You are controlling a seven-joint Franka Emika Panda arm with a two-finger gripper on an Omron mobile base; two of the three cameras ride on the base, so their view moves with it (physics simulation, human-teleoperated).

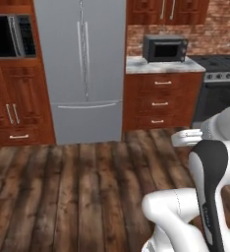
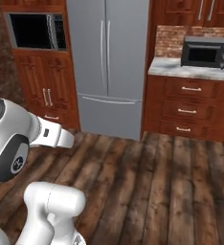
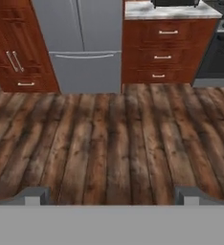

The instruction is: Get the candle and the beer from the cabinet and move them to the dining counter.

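At the far left a built-in black microwave (image 1: pixel 11 35) is set into tall reddish-brown units, with a pair of panelled doors (image 1: pixel 11 106) carrying two vertical silver handles below it. Next to these a grey French-door refrigerator (image 1: pixel 82 64) is seen, its bottom drawer closed. To its right a low drawer unit (image 1: pixel 158 101) with three short handles is topped by a small marble worktop (image 1: pixel 161 65) backed with red brick, and a dark microwave (image 1: pixel 165 48) stands on that worktop. Above the brick, the cabinet (image 1: pixel 168 11) is mounted on the wall, its doors closed and its long bar handles visible. At the far right a black stove (image 1: pixel 220 83) is placed beside the drawers.

A stretch of bare dark wooden floor (image 3: pixel 109 143) lies between the robot and these units. In the hand view the gripper (image 3: pixel 111 195) is held low over this floor with its fingertips (image 3: pixel 35 195) spread wide apart and nothing between them. The cabinet is well apart from it, higher up and to the right. Candle and beer cannot be made out.
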